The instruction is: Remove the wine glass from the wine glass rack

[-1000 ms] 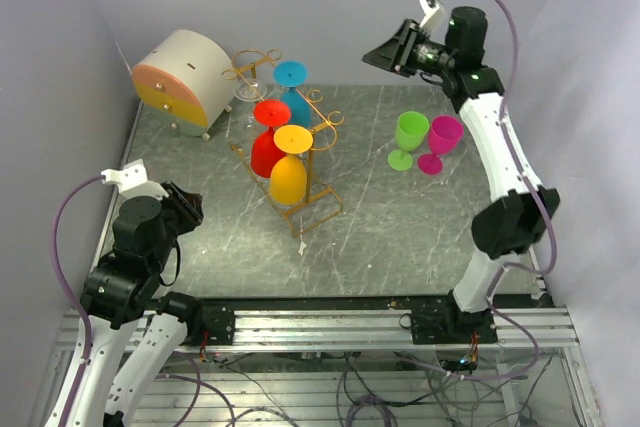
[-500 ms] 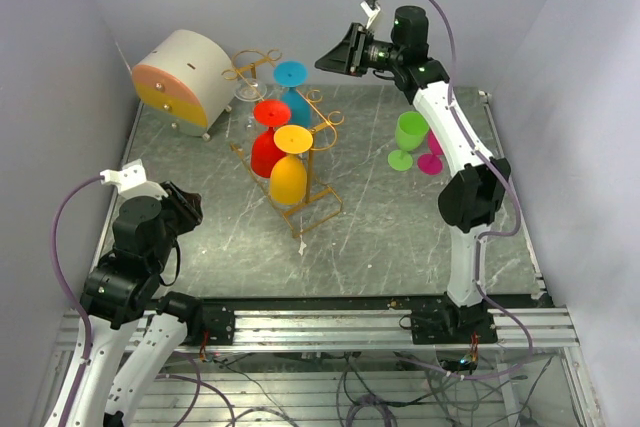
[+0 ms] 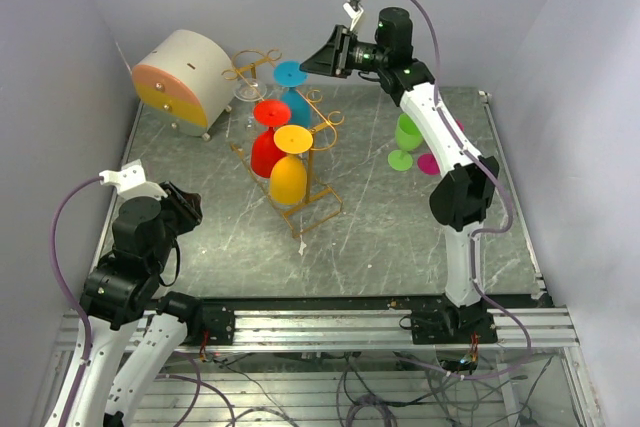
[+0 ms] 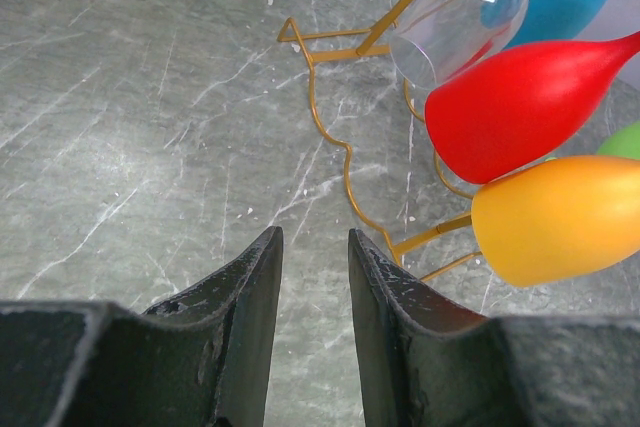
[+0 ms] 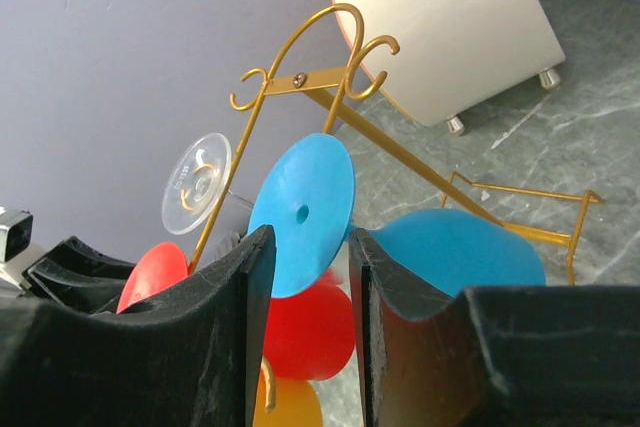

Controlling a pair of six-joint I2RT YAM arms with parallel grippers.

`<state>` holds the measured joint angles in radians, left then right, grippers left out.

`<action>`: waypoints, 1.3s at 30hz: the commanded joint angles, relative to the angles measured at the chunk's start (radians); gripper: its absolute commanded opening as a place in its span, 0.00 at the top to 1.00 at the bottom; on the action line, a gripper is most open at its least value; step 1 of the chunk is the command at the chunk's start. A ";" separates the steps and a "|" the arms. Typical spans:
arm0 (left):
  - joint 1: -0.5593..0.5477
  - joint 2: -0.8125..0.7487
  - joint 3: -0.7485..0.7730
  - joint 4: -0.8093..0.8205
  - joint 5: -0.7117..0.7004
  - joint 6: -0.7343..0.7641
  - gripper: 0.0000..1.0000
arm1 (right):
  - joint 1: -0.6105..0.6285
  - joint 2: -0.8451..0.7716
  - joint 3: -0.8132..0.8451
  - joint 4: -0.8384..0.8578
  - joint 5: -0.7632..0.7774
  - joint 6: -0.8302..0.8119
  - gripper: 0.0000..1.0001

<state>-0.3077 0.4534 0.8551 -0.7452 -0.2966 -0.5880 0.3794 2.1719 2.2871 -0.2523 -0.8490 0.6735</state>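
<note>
The gold wire wine glass rack (image 3: 308, 175) stands left of centre with several glasses hanging upside down on it: blue (image 3: 291, 74), red (image 3: 270, 113), orange (image 3: 292, 139) and a clear one (image 3: 246, 93). My right gripper (image 3: 314, 60) hovers open at the rack's far end. In the right wrist view its jaws (image 5: 310, 247) frame the blue wine glass's round foot (image 5: 302, 209), which sits just beyond the fingertips, with the blue bowl (image 5: 470, 247) to the right. My left gripper (image 4: 315, 242) is open and empty high over the table, short of the rack (image 4: 328, 137).
A round white-and-orange drawer box (image 3: 183, 79) stands at the back left beside the rack. A green glass (image 3: 407, 137) and a pink glass (image 3: 432, 162) stand upright on the table at the right, partly behind my right arm. Walls close in on three sides.
My right arm has swung left from above the right side of the table to the rack's far end by the blue glass. The left arm has not moved.
</note>
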 commanded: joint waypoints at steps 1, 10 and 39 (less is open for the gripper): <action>-0.004 -0.004 -0.004 0.023 -0.030 -0.010 0.57 | 0.019 0.035 0.042 0.009 0.001 0.000 0.65; -0.004 -0.004 -0.005 0.026 -0.029 -0.009 0.57 | 0.029 0.032 0.026 0.024 0.006 0.005 0.80; -0.004 -0.002 -0.004 0.026 -0.026 -0.007 0.56 | -0.031 -0.180 -0.261 0.255 0.225 0.176 1.00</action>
<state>-0.3077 0.4534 0.8551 -0.7452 -0.2966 -0.5911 0.3717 2.0663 2.0701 -0.0814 -0.6968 0.8314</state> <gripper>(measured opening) 0.437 0.049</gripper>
